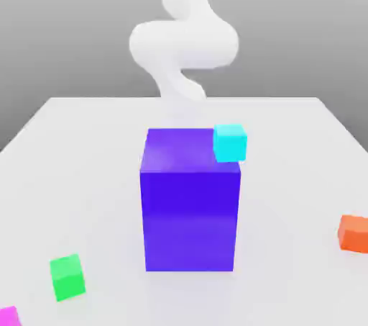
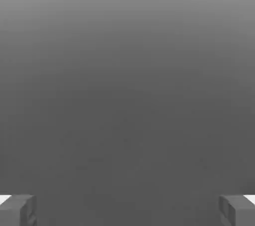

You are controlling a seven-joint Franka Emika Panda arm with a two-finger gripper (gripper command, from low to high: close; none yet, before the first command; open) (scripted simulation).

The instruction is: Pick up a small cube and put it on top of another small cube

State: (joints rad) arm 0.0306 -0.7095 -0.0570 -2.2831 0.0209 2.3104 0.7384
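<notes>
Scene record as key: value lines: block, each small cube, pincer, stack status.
block: large blue-violet block, mid-table
cyan: cyan cube, by block's upper corner, exterior view's right; support unclear
green: green cube, on table, exterior view's left
magenta: magenta cube, cut off at picture edge
orange: orange cube, exterior view's right
pincer: open, empty
stacked: no small-cube pair

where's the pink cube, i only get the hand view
Observer: The pink cube is in the exterior view's bottom left corner, partly cut off by the picture's edge.
Operator: ok and is any other small cube close to it
Observer: The green cube is the nearest one in that view, on the table to the exterior view's left of the big blue block.
</notes>
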